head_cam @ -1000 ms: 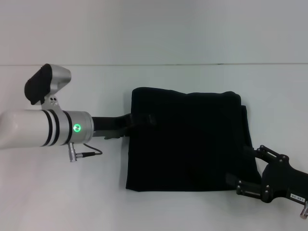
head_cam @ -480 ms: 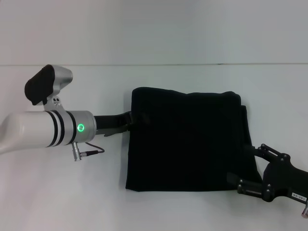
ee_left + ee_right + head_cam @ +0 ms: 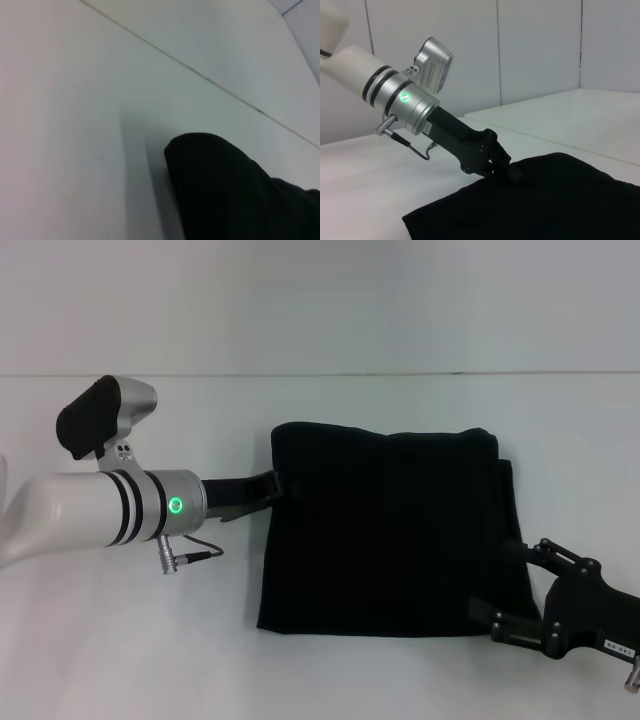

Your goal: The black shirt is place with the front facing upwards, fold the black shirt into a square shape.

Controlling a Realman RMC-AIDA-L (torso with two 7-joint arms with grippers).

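1. The black shirt (image 3: 390,530) is lying folded into a near-square on the white table (image 3: 130,640).
2. The left gripper (image 3: 280,486) is touching its left edge; its grip cannot be told.
3. The right gripper (image 3: 500,585) is sitting spread apart at the shirt's near right corner.

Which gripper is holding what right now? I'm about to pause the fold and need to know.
Left gripper: at the left edge of the black shirt; grip cannot be told.
Right gripper: open, holding nothing, at the shirt's right edge.
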